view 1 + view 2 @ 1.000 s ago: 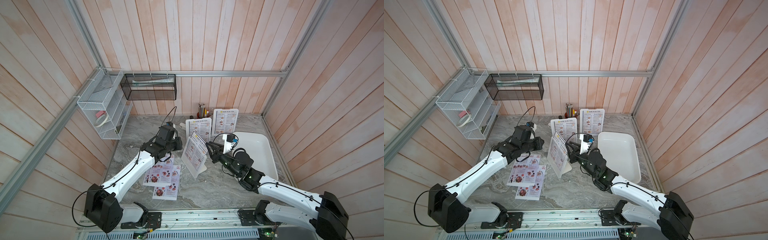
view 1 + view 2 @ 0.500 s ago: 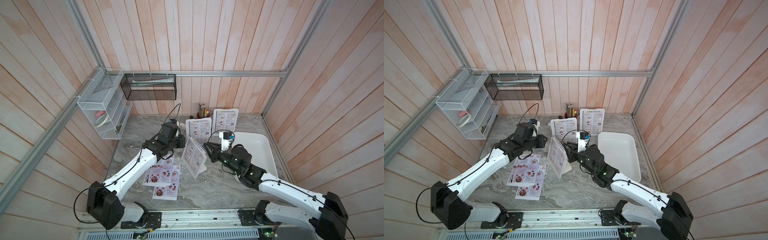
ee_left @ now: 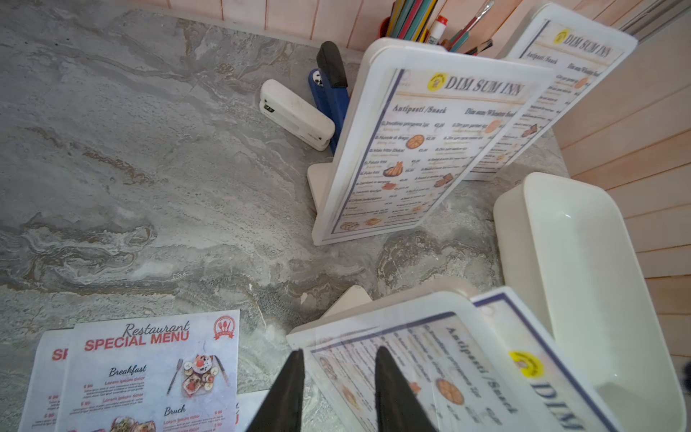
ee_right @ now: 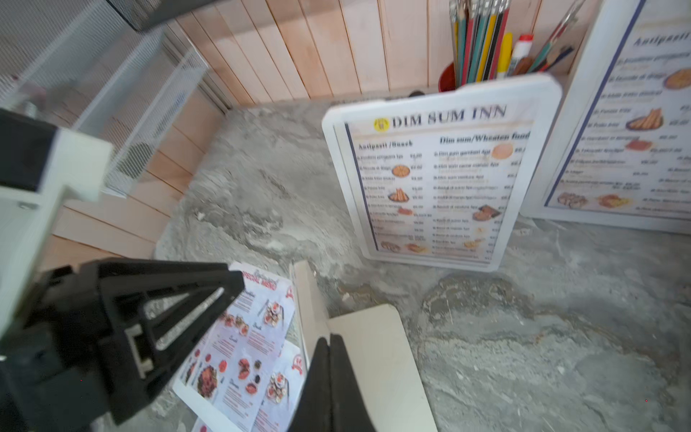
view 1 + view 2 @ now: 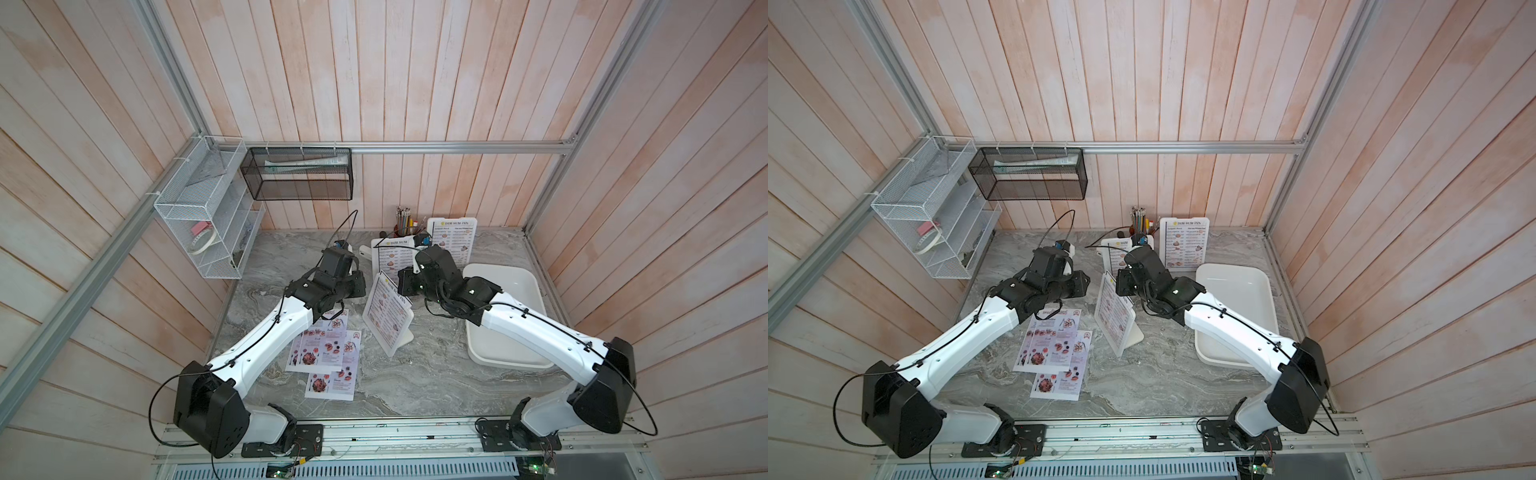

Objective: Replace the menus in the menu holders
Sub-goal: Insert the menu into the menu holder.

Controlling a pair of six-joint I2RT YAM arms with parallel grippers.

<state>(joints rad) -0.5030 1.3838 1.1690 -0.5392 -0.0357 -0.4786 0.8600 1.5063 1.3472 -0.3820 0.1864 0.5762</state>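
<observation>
**Top views:** the left gripper [image 5: 356,286] and right gripper [image 5: 402,283] face each other across the top edge of the nearest white plastic upright menu holder [image 5: 388,328]. It stands tilted on the grey marble tabletop [image 5: 415,386]. A blue-bordered "Dim Sum Inn" paper menu [image 5: 400,291] pokes out of the holder's top, right at the right fingertips. Finger gaps are too small to read in both top views. Red-titled "Special Menu" paper sheets [image 5: 1054,349] lie flat and overlapping, near the left gripper, under its arm. A large white shallow plastic tray [image 5: 1237,299] sits behind the right gripper, partly under that arm.

**Left wrist:** the black fingers [image 3: 288,396] are apart. The menu holder [image 3: 377,310] has its side rim between them; contact not readable. The "Dim Sum Inn" paper menu [image 3: 531,359] sticks partway out of the frame, past the fingertips on the tray [image 3: 583,280] side. The "Special Menu" paper sheets [image 3: 149,374] lie flat just outside the opposite finger. Two more white holders [image 3: 430,142] with Dim Sum sheets stand upright well ahead of the tips.

**Right wrist:** the fingers [image 4: 336,381] are pressed together with no gap. The tips sit over the menu holder [image 4: 377,355], seen here from its plain white back. Can't tell if paper is pinched between them. The left gripper [image 4: 239,280] is just beside them.
</observation>
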